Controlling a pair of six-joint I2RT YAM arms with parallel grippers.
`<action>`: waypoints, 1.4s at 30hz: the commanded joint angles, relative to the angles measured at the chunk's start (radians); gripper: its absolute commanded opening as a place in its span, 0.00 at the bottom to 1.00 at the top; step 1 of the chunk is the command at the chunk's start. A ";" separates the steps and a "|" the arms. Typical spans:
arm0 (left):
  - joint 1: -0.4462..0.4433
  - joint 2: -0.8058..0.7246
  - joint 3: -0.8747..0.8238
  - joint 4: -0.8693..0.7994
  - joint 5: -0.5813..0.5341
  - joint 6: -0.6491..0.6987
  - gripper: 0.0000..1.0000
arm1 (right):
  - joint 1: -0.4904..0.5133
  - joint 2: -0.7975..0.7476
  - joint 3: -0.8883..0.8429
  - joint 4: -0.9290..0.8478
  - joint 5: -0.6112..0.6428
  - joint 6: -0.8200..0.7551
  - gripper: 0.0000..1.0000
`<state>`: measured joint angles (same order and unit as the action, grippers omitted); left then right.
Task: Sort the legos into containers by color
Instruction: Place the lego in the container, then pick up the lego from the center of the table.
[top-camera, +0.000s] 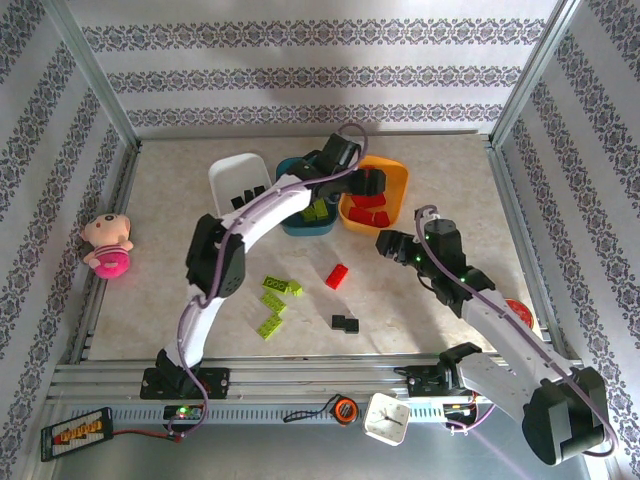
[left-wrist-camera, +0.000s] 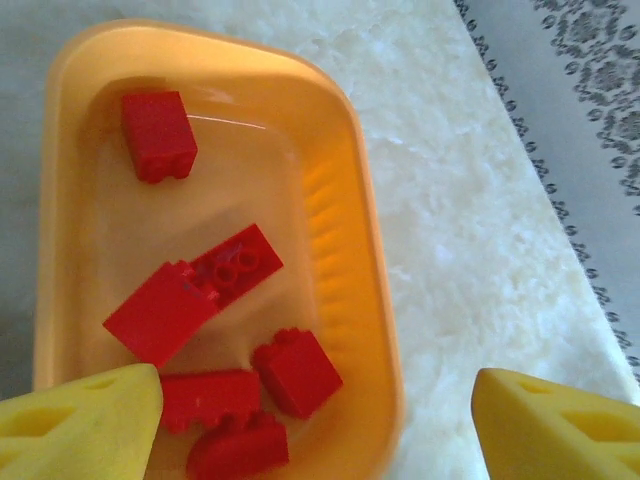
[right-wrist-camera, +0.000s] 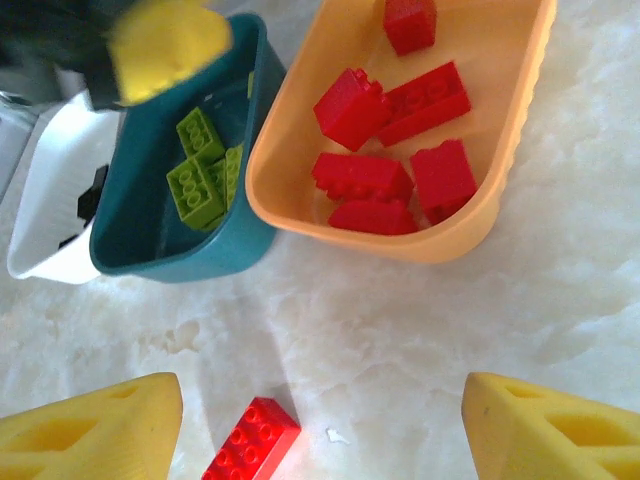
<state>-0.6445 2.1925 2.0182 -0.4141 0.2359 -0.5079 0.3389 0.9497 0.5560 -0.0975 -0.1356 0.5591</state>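
Yellow-fingered, my left pincer (left-wrist-camera: 320, 425) hangs open, empty, over the far orange plastic tub (left-wrist-camera: 335, 210) of red studded bricks (left-wrist-camera: 158, 135). My right pincer (right-wrist-camera: 320, 430), also open, hovers by a loose red brick (right-wrist-camera: 250, 440) nearer; an off-centre pinch could flick it away.

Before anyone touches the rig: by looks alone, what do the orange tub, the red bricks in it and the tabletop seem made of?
Orange tub: thin glossy plastic, probably; its wall glows with light and shows a bright streak. Red bricks: hard moulded plastic, slightly shiny, with crisp studs. Tabletop: pale, mottled marble look; stone or printed laminate, I cannot tell.
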 joint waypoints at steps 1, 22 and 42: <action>0.017 -0.218 -0.214 0.165 -0.001 -0.016 0.87 | 0.058 0.041 0.026 -0.006 -0.018 0.004 0.74; 0.018 -1.416 -1.490 0.295 -0.280 -0.119 1.00 | 0.439 0.555 0.197 -0.042 0.313 0.344 0.75; 0.017 -1.652 -1.591 0.208 -0.380 -0.102 1.00 | 0.496 0.771 0.369 -0.219 0.361 0.338 0.55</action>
<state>-0.6346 0.5461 0.4202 -0.1764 -0.1162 -0.6250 0.8230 1.7008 0.8978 -0.2989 0.2348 0.9115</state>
